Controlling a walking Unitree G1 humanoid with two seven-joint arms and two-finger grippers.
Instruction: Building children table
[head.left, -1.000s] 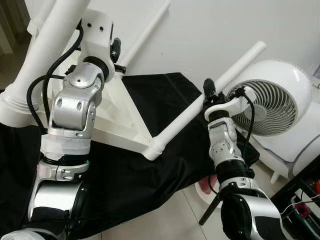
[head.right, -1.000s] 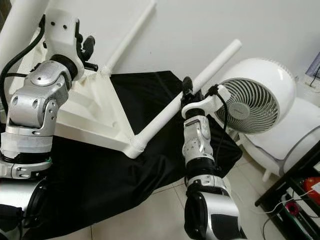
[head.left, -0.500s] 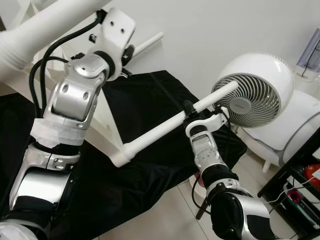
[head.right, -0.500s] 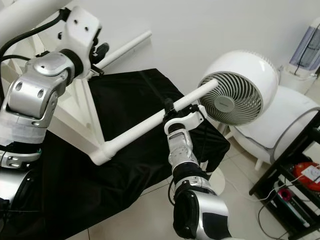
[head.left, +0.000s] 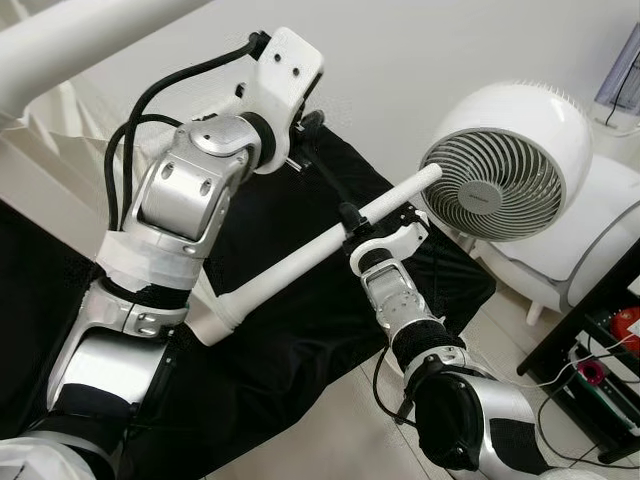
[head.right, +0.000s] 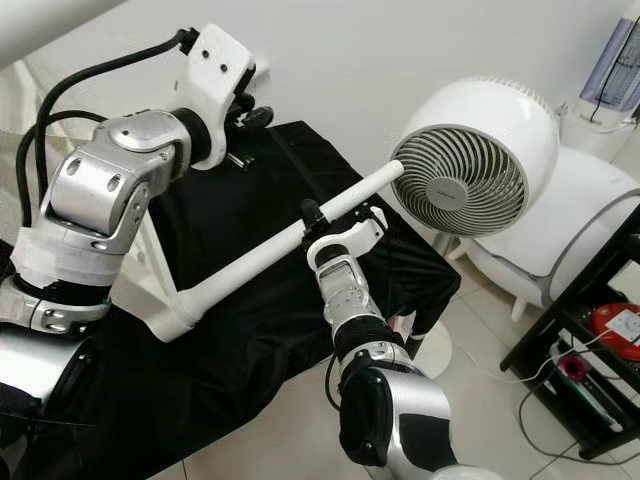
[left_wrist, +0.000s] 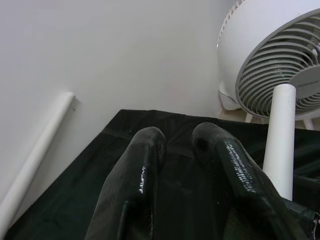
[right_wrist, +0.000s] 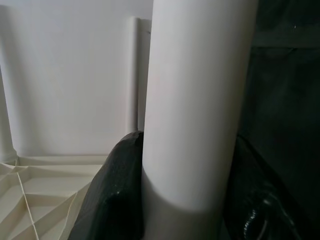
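The white plastic children's table is tipped up. Its ribbed underside (right_wrist: 40, 190) faces me and one leg (head.left: 90, 35) crosses the top left. Another white leg (head.left: 290, 262) slants from a corner socket (head.left: 222, 312) up toward the fan. My right gripper (head.left: 352, 215) is shut around this leg about two thirds of the way up; both black fingers (right_wrist: 115, 200) hug the tube (right_wrist: 195, 100). My left gripper (head.left: 305, 125) is raised above the black cloth, fingers (left_wrist: 145, 150) close together with nothing between them. It points toward the wall past the cloth's far edge.
A black cloth (head.left: 300, 340) covers the surface under the table. A white round fan (head.left: 500, 180) stands close behind the leg's tip, on a white base. A black shelf with cables (head.left: 600, 350) is at the right. Tiled floor (head.left: 340, 430) lies between.
The whole view has shifted. The held leg now slants flatter, with its tip in front of the fan. My left arm has swung right, away from the table's corner, over the cloth.
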